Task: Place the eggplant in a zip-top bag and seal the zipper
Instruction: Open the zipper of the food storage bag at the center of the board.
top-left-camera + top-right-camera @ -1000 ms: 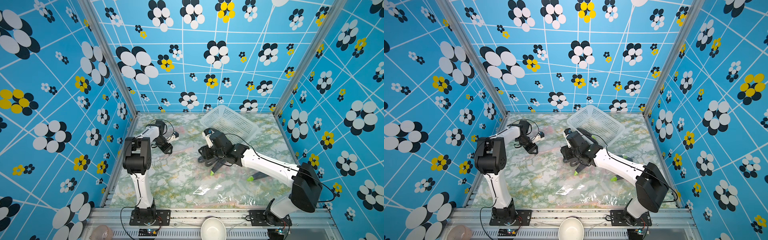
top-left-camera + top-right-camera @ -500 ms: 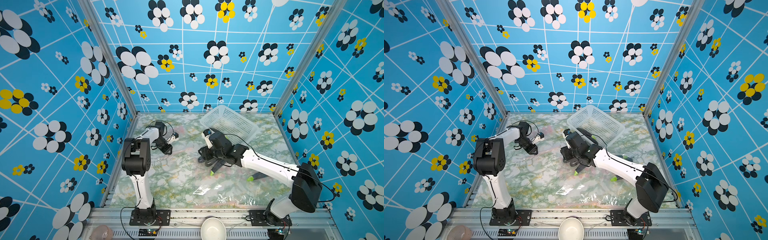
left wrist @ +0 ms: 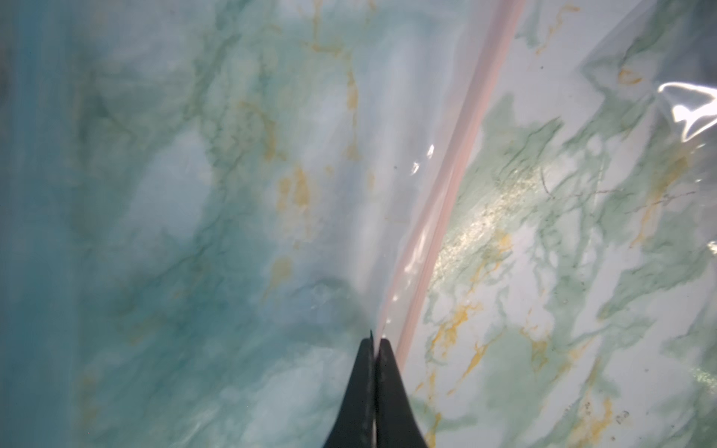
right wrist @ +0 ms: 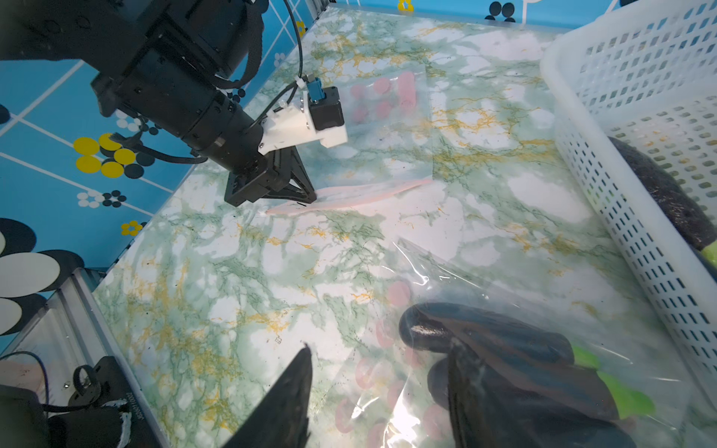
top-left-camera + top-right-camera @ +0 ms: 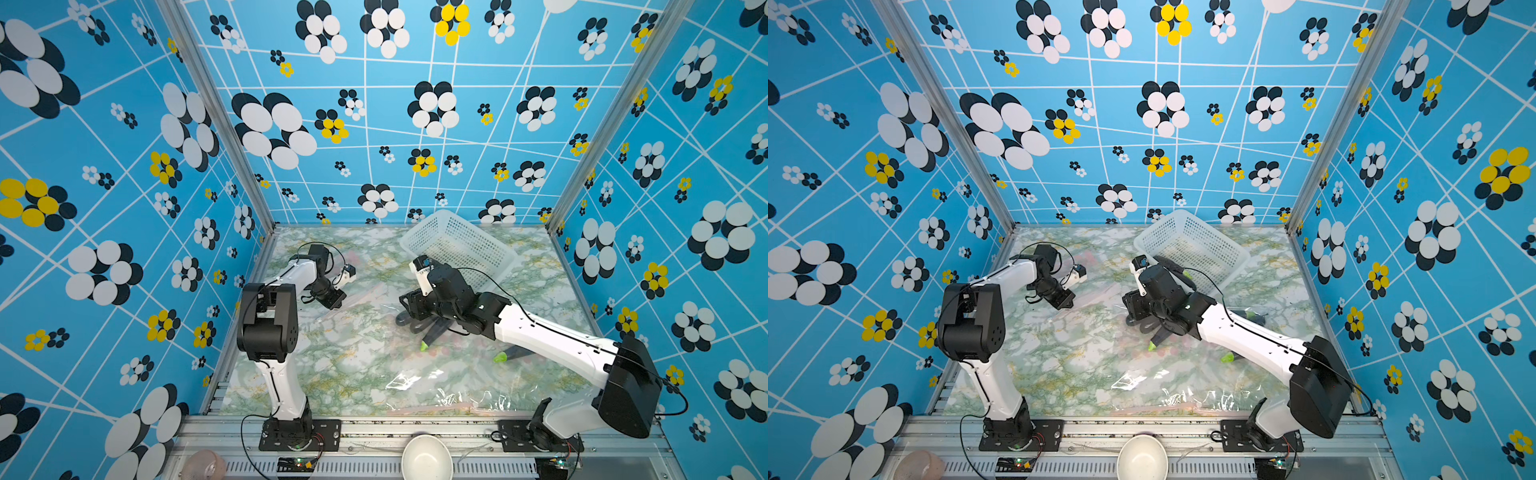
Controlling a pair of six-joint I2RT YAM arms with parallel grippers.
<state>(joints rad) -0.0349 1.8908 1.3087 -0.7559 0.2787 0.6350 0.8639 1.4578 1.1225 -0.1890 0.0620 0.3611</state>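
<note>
We note the left claw (image 3: 375, 341) clenched on the pink zipper strip (image 3: 438, 217) of a flat zip-top bag (image 4: 395, 147), well apart from the white basket (image 4: 605, 155). Right claw (image 4: 381, 344) released, jaws spread over a second bag (image 4: 465, 279) just beside the basket; the eggplant (image 4: 504, 341) lies inside it, well below the fingers.

Basket (image 5: 457, 249) at the back of the desk (image 5: 332, 361), an eggplant (image 4: 667, 198) in it, zip-top bag (image 4: 388, 116) flat at back left, its rim between the fingers (image 3: 390, 388) of the left gripper (image 3: 375, 341), second bag (image 4: 523, 279) holding eggplants (image 4: 485, 333) mid-desk before the basket, bowl (image 5: 426, 457) beyond the front edge
</note>
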